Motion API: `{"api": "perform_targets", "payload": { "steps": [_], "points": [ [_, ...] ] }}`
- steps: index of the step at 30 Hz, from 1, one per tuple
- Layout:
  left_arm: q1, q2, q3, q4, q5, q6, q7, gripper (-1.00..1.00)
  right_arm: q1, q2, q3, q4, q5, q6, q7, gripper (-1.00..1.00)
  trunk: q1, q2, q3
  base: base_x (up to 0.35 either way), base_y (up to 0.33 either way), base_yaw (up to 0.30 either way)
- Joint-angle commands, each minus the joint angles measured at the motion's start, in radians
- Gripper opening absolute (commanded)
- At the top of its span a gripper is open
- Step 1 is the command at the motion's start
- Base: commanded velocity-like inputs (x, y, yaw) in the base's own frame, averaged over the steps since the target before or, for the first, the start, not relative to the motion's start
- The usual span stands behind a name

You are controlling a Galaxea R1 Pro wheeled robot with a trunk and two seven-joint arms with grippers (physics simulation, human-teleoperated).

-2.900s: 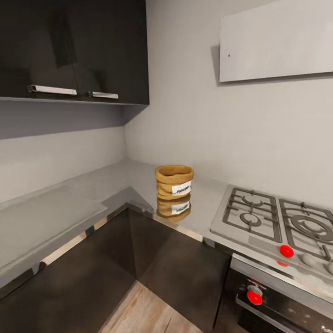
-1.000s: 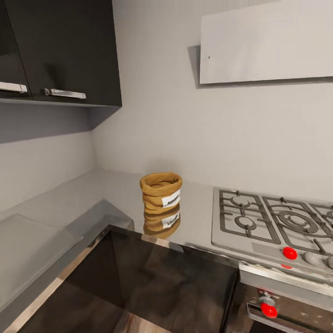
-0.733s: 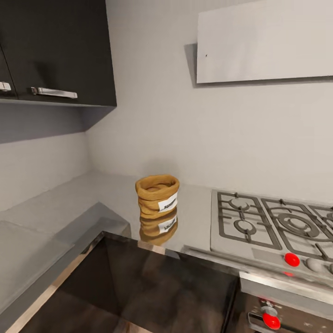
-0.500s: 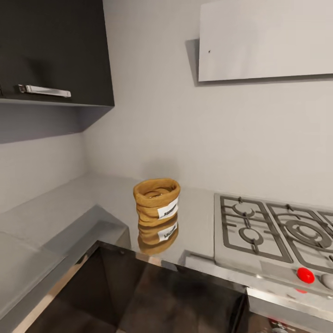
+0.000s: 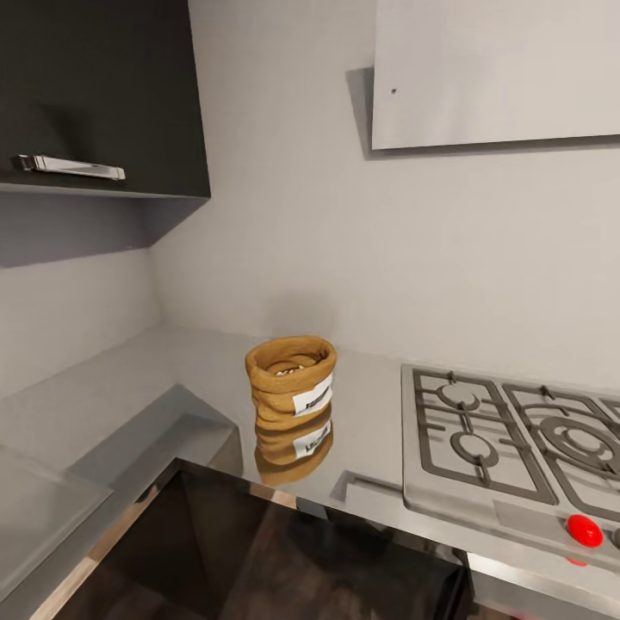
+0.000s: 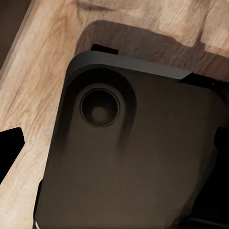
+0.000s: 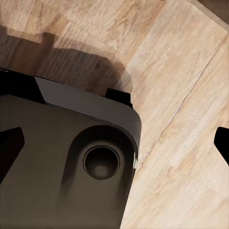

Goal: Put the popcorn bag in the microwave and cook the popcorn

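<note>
i've rolled closer, so the view has shifted. the popcorn bag (image 5: 290, 381) stands upright on the tabletop (image 5: 172, 379), left of the stove (image 5: 508, 439); both end effectors hang low, state unclear.

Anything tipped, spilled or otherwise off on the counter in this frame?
Nothing stands out. The popcorn bag stands upright on the glossy countertop, left of the gas hob and apart from it, with pale kernels just visible inside the rolled rim. No spill shows around it; the second bag beneath is only its reflection.
</note>
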Motion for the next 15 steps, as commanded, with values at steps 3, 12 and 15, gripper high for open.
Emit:
{"api": "perform_targets", "payload": {
  "steps": [3,12,15],
  "points": [
    [0.0,-0.002,0.002,-0.001,0.006,-0.002,0.01,1.0,-0.001,0.0,-0.008,0.002,0.007,-0.003,-0.002,1.0,0.0,0.0,-0.001,0.0,0.0,0.0],
    [0.0,-0.003,0.0,-0.001,0.061,-0.005,0.119,1.0,-0.001,-0.001,-0.008,0.002,0.007,-0.003,-0.001,1.0,0.0,0.0,-0.001,0.0,0.0,0.0],
    [0.001,-0.003,-0.001,-0.001,0.062,-0.005,0.12,1.0,-0.001,-0.001,-0.008,0.002,0.007,-0.002,-0.001,1.0,-0.004,0.007,0.002,0.0,0.0,0.0]
  ]
}}
